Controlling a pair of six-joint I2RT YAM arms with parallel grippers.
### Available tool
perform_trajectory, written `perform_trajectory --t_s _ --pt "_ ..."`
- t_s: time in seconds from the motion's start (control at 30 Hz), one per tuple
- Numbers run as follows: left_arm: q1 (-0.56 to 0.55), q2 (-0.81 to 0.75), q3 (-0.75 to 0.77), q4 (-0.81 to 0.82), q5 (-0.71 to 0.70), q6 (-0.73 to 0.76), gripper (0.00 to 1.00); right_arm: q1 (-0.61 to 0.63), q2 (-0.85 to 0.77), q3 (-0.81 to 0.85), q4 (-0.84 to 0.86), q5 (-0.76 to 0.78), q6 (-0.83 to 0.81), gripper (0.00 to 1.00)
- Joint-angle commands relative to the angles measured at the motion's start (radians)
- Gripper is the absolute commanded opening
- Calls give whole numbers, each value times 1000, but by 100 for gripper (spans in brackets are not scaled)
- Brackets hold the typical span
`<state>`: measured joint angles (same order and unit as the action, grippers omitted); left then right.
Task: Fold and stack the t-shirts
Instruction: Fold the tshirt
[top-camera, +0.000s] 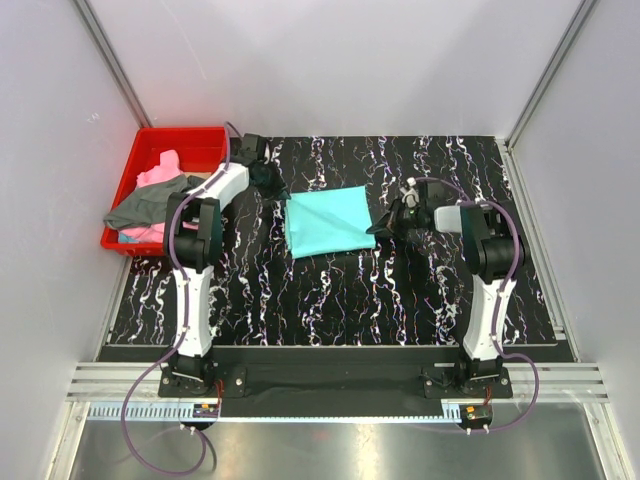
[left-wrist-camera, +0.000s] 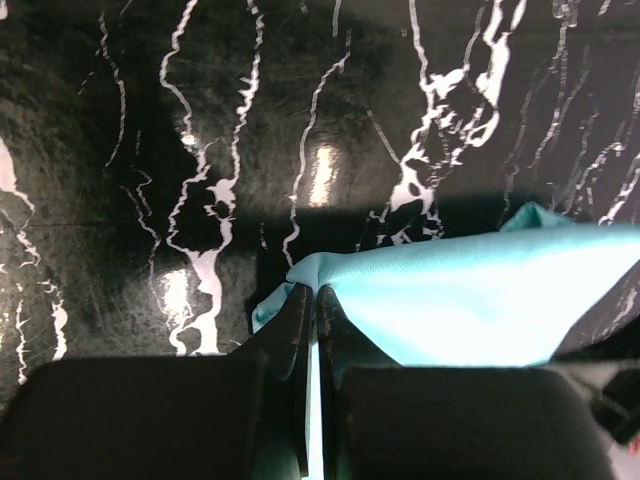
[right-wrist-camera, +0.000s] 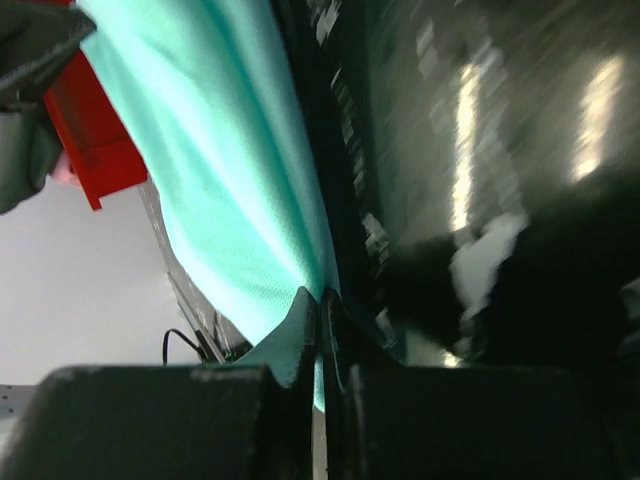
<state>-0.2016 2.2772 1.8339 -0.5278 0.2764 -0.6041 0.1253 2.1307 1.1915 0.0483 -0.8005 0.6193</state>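
Observation:
The teal t-shirt (top-camera: 328, 222) lies partly folded on the black marbled table, held at both ends. My left gripper (top-camera: 272, 190) is shut on its left corner; in the left wrist view the cloth (left-wrist-camera: 480, 300) is pinched between the jaws (left-wrist-camera: 316, 295). My right gripper (top-camera: 385, 222) is shut on its right edge; the right wrist view shows the cloth (right-wrist-camera: 220, 170) running up from the closed jaws (right-wrist-camera: 320, 298). The pink t-shirt (top-camera: 160, 172) and dark grey t-shirt (top-camera: 150, 205) lie in the red bin, the grey one draped over its rim.
The red plastic bin (top-camera: 205, 140) stands at the table's far left corner, next to the left arm; it also shows in the right wrist view (right-wrist-camera: 95, 140). White walls enclose the table on three sides.

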Motion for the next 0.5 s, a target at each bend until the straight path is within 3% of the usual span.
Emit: perform_trajectory --t_s 0.0,0.3,0.33,0.47 --pt "14 -53 -25 41 -54 -5 0 51 -110 -85 106 87 94 0" --pt "16 -16 -1 2 -32 21 0 51 -95 -109 127 127 105 16" --pt "16 -12 1 -1 -32 23 0 51 -101 -109 121 129 97 26" --pt "16 4 13 -5 -13 30 1 50 -123 -127 104 104 56 43"
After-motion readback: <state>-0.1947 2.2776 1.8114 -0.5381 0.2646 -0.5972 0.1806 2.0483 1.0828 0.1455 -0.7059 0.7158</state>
